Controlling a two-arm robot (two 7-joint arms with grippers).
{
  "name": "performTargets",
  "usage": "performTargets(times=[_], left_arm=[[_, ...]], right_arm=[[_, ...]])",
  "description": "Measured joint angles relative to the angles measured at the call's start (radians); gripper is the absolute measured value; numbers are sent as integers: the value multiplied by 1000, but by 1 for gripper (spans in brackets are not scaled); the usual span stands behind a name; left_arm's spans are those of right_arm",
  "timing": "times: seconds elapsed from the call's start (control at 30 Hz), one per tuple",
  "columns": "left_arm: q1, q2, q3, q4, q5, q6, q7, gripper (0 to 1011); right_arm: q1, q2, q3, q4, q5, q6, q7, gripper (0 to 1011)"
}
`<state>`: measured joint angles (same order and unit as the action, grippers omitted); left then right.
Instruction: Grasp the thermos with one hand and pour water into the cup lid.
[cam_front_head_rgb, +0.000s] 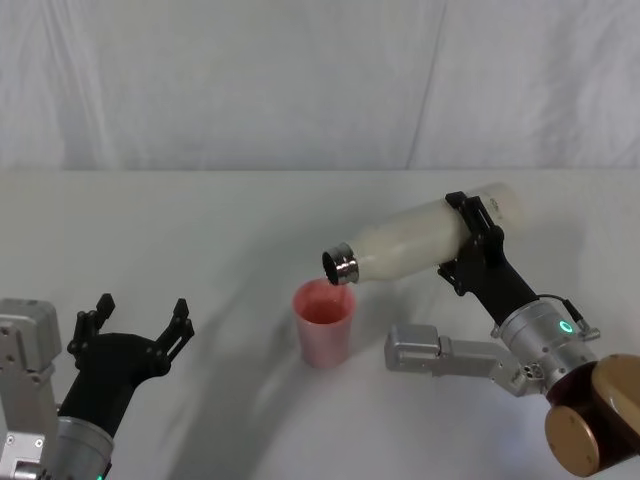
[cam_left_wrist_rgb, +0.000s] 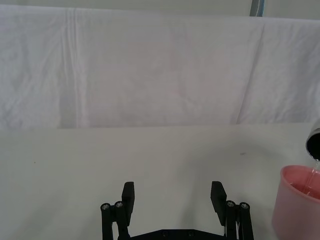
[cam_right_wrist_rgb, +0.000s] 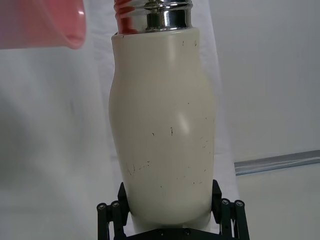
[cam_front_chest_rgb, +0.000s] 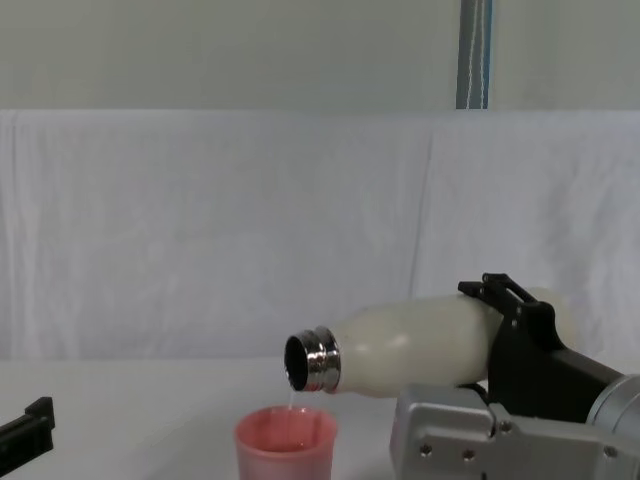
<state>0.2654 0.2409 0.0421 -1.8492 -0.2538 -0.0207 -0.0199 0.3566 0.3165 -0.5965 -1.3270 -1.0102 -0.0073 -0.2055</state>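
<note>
The cup (cam_front_head_rgb: 324, 322) stands upright on the white table (cam_front_head_rgb: 200, 230) and serves as the landmark here. The thermos (cam_front_head_rgb: 420, 240) is held above and to the right of the cup, tipped nearly flat, with its base raised slightly and its steel neck (cam_front_head_rgb: 340, 266) lowered towards the cup. The open mouth is seen just over the cup's right rim, not touching it. In the chest view a thin stream of water (cam_front_chest_rgb: 292, 398) is seen falling from the neck (cam_front_chest_rgb: 310, 362) into the cup (cam_front_chest_rgb: 286, 444), and in the left wrist view water (cam_left_wrist_rgb: 314, 175) is seen running down inside the cup (cam_left_wrist_rgb: 298, 205) below the neck (cam_left_wrist_rgb: 314, 142).

The thermos is clamped by the right gripper (cam_front_head_rgb: 478, 240) around its lower body, near the base, to the right of the cup. In the right wrist view the fingers (cam_right_wrist_rgb: 218, 202) are pressed against both sides of the thermos (cam_right_wrist_rgb: 162, 125), with the cup (cam_right_wrist_rgb: 42, 22) seen beside the neck.

The left gripper (cam_front_head_rgb: 140, 322) is held low over the table, well to the left of the cup, with its fingers (cam_left_wrist_rgb: 218, 196) spread wide apart and nothing held between them.

A white cloth backdrop (cam_front_chest_rgb: 200, 230) is hung behind the table, beyond the cup.
</note>
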Motion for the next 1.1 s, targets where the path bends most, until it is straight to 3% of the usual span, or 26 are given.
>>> performTargets(times=[1.1], left_arm=[[0, 0, 0, 0, 0, 0, 0, 1001]], right_arm=[[0, 6, 9, -19, 8, 2, 7, 955]])
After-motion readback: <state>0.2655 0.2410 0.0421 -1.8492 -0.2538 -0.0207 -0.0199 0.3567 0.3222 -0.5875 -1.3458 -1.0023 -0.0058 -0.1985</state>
